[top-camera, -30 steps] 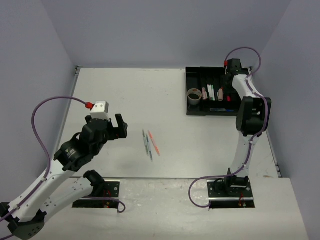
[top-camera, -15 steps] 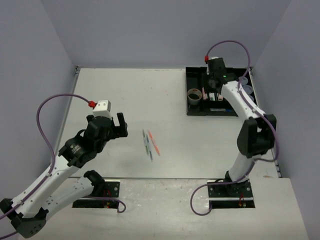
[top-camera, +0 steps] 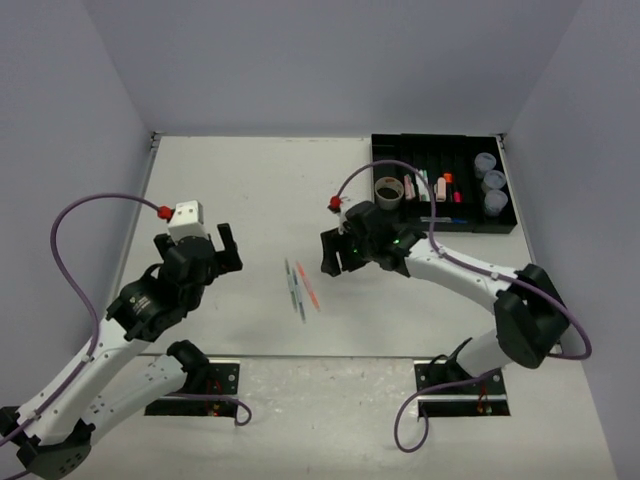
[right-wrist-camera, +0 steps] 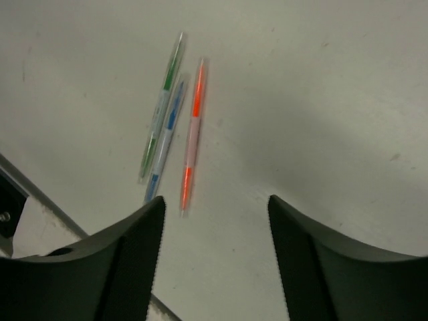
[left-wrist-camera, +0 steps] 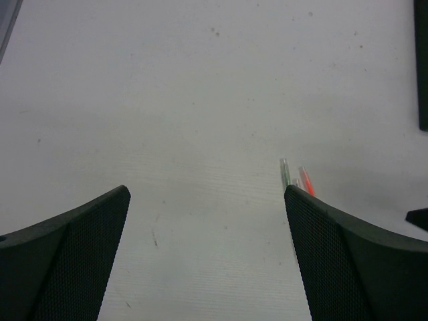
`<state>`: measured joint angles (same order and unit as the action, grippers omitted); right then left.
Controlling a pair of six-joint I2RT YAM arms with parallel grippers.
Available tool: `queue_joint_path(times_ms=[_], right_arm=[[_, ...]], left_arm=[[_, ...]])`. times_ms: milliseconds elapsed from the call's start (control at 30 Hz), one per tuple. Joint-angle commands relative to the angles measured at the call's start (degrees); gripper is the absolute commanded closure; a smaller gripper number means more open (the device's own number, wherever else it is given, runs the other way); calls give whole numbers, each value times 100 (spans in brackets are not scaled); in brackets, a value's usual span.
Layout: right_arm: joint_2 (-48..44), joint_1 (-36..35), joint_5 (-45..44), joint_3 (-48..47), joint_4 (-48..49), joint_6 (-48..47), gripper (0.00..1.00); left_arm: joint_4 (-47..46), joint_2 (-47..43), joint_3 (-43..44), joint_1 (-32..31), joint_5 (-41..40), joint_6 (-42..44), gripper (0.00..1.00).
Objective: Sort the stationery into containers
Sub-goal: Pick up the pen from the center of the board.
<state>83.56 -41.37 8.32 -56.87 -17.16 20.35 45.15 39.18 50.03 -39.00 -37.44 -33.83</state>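
Three pens (right-wrist-camera: pixel 167 127) lie side by side mid-table (top-camera: pixel 230 180), toward its near edge and well apart from the tray (top-camera: pixel 430 140) in the far right corner. The right gripper (right-wrist-camera: pixel 214 207) hangs near them, fingers parted and empty, probably lining up a pick. The left gripper (left-wrist-camera: pixel 207 194), spread wide and empty, faces them.

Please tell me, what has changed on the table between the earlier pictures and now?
The right gripper left the black tray and swung across toward the three pens, jaws open and empty. The left gripper drew back slightly to the left, open as before. The pens did not move.
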Motion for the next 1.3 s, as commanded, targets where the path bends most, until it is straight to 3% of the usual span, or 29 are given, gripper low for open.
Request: queue_joint_path(times_ms=[0,200,900,1133,1267], right_arm=[[672,-605,-399,-517,-306,786,44],[1602,-1248,-1434,-1382,-998,830,48],[3212,-1406,-1682,-2497,-1566,742,62],[3411,-1400,-2243,-2583,-1897,740,75],[3307,-1378,-2453,-2492,-1949,645,89]], left_arm=[[-258,235,16,42,-94,164,0],[-322,554,-10,41,122,280,0],[-480,453,-72,42,325,410,0],[-489,371,-81,42,334,421,0],[-503,319,-90,42,343,421,0]])
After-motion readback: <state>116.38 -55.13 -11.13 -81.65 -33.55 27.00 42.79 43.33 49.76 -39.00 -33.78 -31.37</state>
